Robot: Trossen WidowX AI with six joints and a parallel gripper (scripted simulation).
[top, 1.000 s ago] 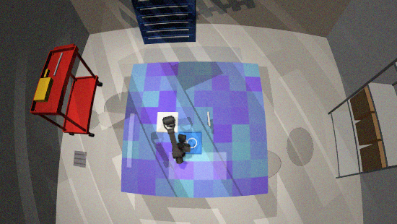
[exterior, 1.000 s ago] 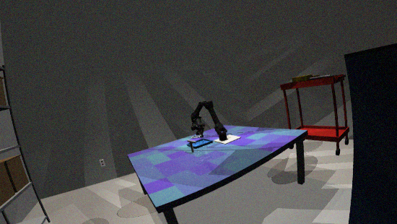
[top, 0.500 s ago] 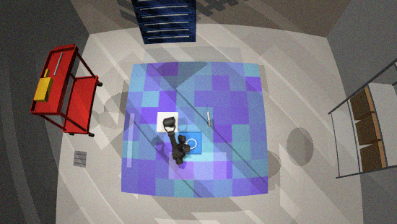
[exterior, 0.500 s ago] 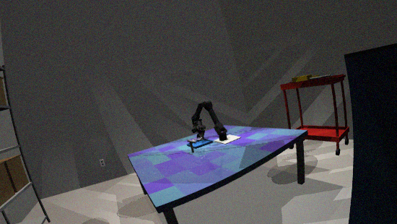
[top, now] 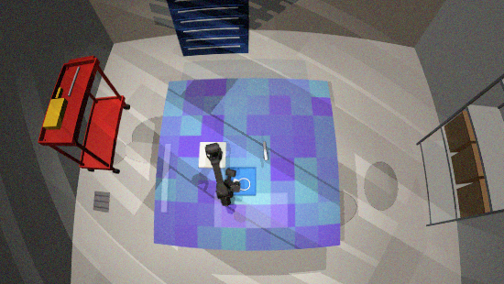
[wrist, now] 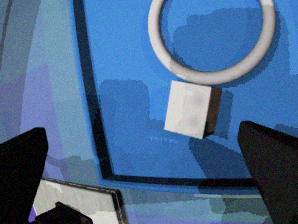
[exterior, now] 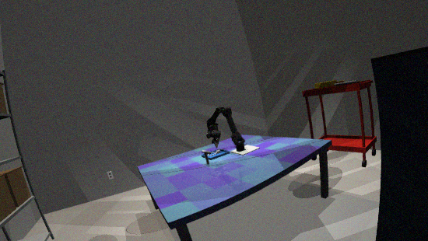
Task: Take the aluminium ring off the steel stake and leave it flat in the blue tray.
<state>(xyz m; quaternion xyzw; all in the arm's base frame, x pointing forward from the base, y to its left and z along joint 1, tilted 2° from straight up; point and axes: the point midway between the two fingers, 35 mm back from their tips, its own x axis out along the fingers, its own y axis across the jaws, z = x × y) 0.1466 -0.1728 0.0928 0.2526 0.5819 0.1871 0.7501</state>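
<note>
Lying inside the blue tray (top: 251, 191) (exterior: 220, 155) (wrist: 135, 150) at lower centre of the top view, the ring (top: 249, 184) (wrist: 212, 78) was off the stake (top: 266, 152) (exterior: 208, 159) and released, the hand (top: 235, 180) (exterior: 216, 147) (wrist: 144, 135) open above, with only withdrawal apparently left.

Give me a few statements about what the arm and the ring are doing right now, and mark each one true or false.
1. The ring is inside the blue tray. True.
2. The ring's tab is clamped in the end effector. False: the fingers stand open, well apart on either side of it.
3. The stake stands outside the tray. True.
4. The ring is looped around the stake. False: it is off the stake, in the tray.
5. The cart is red. True.
</note>
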